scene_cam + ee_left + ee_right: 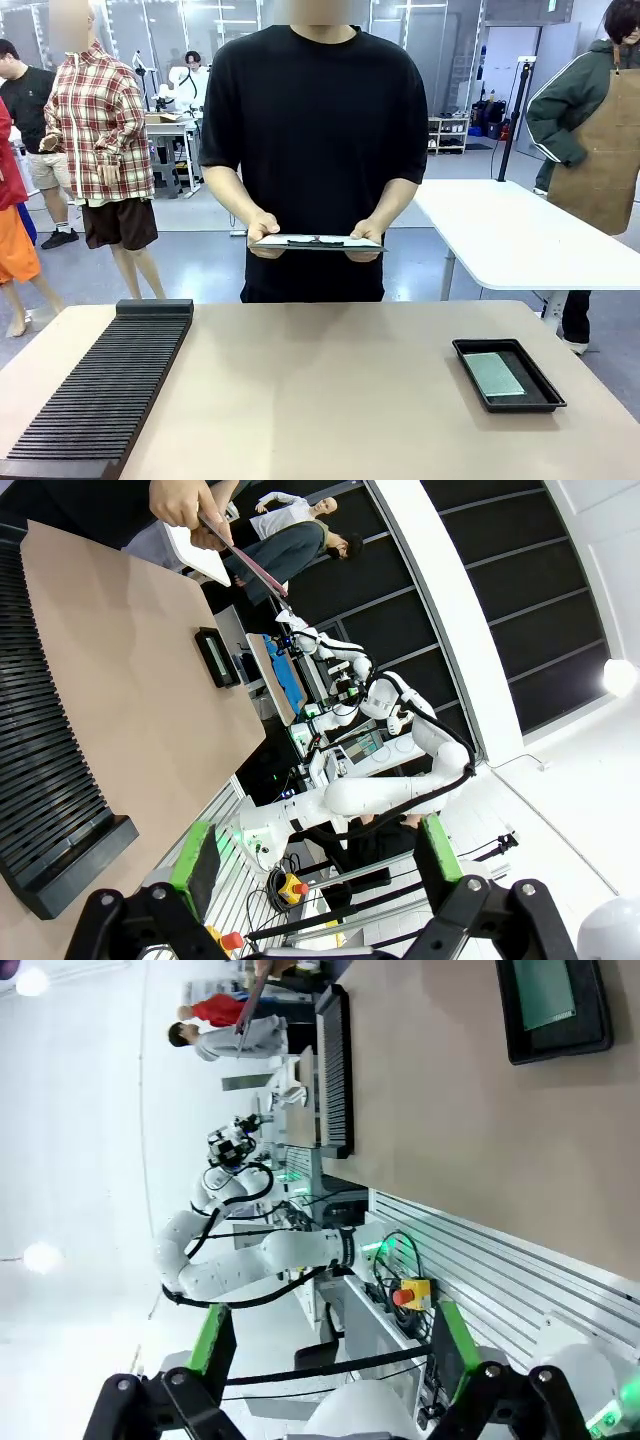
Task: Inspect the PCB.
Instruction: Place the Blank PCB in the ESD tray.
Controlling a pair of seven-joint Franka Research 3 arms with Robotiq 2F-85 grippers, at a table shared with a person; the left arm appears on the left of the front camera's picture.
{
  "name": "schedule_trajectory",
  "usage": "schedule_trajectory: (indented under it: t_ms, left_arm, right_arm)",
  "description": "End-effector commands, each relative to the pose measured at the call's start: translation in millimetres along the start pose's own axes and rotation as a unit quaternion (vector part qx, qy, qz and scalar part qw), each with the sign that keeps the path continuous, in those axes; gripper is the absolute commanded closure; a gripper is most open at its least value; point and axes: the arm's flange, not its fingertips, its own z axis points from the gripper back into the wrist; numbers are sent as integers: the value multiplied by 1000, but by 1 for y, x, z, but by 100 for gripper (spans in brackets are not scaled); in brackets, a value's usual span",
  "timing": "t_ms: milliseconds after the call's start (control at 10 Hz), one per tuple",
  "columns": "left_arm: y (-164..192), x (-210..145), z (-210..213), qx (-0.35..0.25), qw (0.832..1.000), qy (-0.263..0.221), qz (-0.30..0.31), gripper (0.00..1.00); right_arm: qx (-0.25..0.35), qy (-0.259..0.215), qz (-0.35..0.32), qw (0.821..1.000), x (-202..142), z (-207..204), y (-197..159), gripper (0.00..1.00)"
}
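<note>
The PCB (497, 373) is lying flat inside a shallow black tray (480, 384), which is sitting on the table (320, 390) toward the robot's right. Taking that tray as the landmark: the green board is resting on the tray's floor with a dark margin showing around it. Well apart from the tray, on the opposite side of the table, a long black ribbed rack (105, 390) is lying along the table's left edge. Beyond the tray and to its left, across the table, a person in a black shirt is standing and holding a dark clipboard (316, 242) with white paper level in both hands (262, 232), above the table's far edge.

The left end effector (315, 865) is hanging released, its green-padded fingers (197, 852) spread wide with nothing between them, off the table's near side. The right end effector (330, 1345) is likewise standing released and holding nothing, well away from the tray, which is showing at the top of its view with the board inside.
</note>
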Motion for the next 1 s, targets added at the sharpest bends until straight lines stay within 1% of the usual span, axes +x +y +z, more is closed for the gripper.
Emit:
schedule_trajectory:
  t_ms: [0,100,200,300,900]
  left_arm:
    - [-2,0,0,7,1000,3,-3,0]
    - [-2,0,0,7,1000,3,-3,0]
    - [-2,0,0,7,1000,3,-3,0]
    - [-2,0,0,7,1000,3,-3,0]
    - [-2,0,0,7,1000,3,-3,0]
  right_arm:
    - [29,-6,11,999,7,0,-10,0]
    - [40,-10,14,999,8,-2,-13,0]
    - [64,0,14,998,8,-3,-14,0]
    - [24,-10,1,1000,2,2,-13,0]
    - [24,-10,1,1000,2,2,-13,0]
